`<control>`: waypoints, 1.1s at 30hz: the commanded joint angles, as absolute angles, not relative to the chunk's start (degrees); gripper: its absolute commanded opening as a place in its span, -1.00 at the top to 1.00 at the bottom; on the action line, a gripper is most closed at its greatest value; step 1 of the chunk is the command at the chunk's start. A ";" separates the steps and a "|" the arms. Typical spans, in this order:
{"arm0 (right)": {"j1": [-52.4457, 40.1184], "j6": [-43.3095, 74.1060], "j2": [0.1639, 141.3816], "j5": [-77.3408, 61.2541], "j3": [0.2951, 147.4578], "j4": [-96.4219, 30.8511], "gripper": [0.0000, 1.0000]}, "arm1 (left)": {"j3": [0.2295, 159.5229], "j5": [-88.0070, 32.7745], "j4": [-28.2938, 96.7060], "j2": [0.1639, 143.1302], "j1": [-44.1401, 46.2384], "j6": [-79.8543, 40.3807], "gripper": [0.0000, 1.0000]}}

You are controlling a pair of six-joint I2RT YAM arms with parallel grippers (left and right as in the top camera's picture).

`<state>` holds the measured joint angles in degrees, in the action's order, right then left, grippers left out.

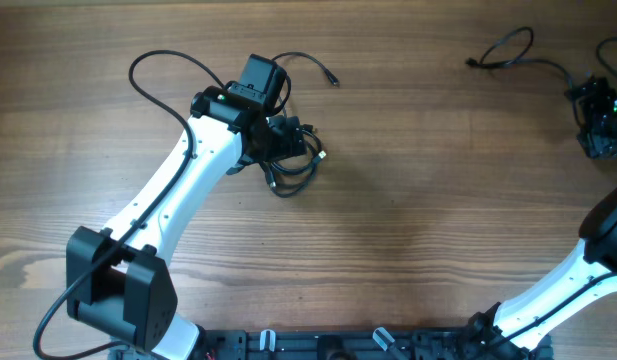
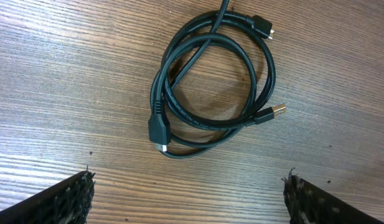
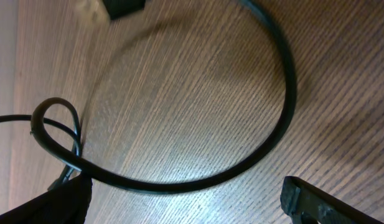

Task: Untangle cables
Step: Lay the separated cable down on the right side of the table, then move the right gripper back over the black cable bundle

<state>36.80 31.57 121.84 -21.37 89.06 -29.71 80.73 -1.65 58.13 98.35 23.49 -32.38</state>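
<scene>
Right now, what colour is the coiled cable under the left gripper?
Black coiled cable, its plug tipped gold; clearest in the left wrist view.

Overhead, the left gripper (image 1: pixel 280 133) hides part of the coiled cables (image 1: pixel 287 190).

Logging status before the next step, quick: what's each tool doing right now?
Left tool: open, empty, by the coiled cables.
Right tool: open, empty, above a loose cable.
</scene>
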 commanded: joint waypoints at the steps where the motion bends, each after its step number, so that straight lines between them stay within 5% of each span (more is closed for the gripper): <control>1: 35.94 33.21 123.24 -22.11 88.58 -25.26 -0.82 | 80.58 -1.91 58.11 98.26 23.03 -31.73 -1.00; 3: 35.11 33.15 123.35 -22.37 88.60 -21.32 -0.37 | 80.58 -1.91 58.11 98.26 23.03 -31.73 -1.00; 7: 32.99 31.55 123.22 -39.03 90.83 -5.10 -0.42 | 80.58 -1.91 58.11 98.26 23.03 -31.73 -1.00; 10: 31.53 29.71 122.50 -41.19 98.10 -4.84 -0.24 | 80.58 -1.91 58.11 98.26 23.03 -31.73 -1.00; 11: 30.94 28.45 121.62 -40.60 99.72 -6.72 -0.40 | 80.58 -1.91 58.11 98.26 23.03 -31.73 -1.00; 12: 30.55 27.86 120.92 -38.74 100.18 -9.91 -0.86 | 80.58 -1.91 58.11 98.26 23.03 -31.73 -1.00; 16: 30.55 26.89 120.92 -10.92 99.88 -29.34 -0.68 | 80.58 -1.91 58.11 98.26 23.03 -31.73 -1.00; 18: 30.55 22.74 121.03 -4.91 99.68 -35.55 -0.88 | 80.58 -1.91 58.11 98.26 23.03 -31.73 -1.00; 19: 30.55 20.58 121.01 -5.02 99.68 -37.65 -1.00 | 80.58 -1.91 58.11 98.26 23.03 -31.73 -1.00; 33: 25.63 16.82 97.78 -25.08 99.68 -66.52 -0.99 | 80.58 -1.91 58.11 98.26 23.03 -31.73 -1.00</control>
